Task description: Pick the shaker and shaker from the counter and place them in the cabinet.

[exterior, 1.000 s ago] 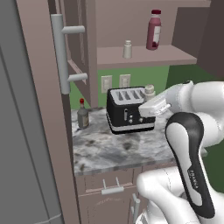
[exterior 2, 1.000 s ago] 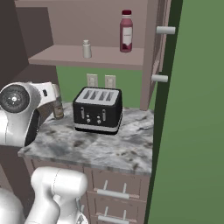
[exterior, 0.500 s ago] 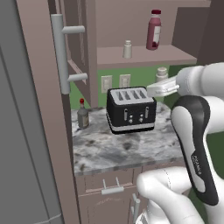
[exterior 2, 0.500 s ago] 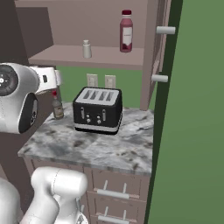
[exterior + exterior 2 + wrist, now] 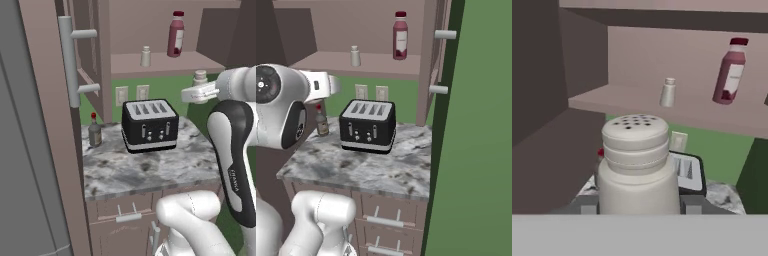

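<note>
The cabinet (image 5: 165, 65) stood open above the toaster (image 5: 149, 125), and one shaker (image 5: 145, 56) already sat on its shelf, just left of the maroon bottle (image 5: 175, 34), so half the job looked done. The second shaker (image 5: 639, 165) was off the desk (image 5: 140, 167), clamped in the pincer (image 5: 639, 202) up and to the right of the toaster, below shelf height; it had yet to be set inside
</note>
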